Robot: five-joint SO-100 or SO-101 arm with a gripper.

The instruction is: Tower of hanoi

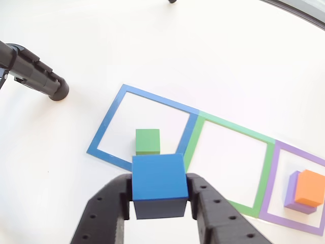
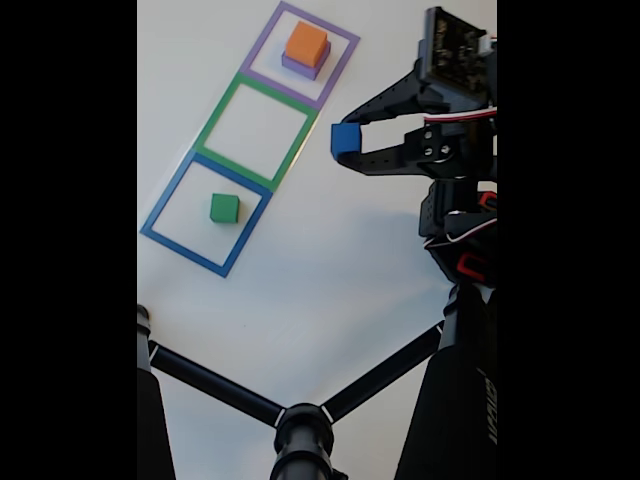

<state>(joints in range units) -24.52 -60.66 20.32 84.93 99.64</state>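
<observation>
A small blue cube (image 1: pixel 158 178) sits clamped in the black gripper (image 1: pixel 159 195). A green block (image 2: pixel 224 208) rests inside the blue outline (image 2: pixel 160 208); orange block (image 2: pixel 306 44) tops purple block (image 2: pixel 300 66).

Your black two-finger gripper (image 2: pixel 343 139) is clamping the small blue cube (image 2: pixel 345 138) beside the green square outline (image 2: pixel 254 126). The green block (image 2: pixel 224 207) is sitting inside the blue outline (image 2: pixel 206 212), and the orange block (image 2: pixel 306 43) is resting on the purple block (image 2: pixel 301 67).
</observation>
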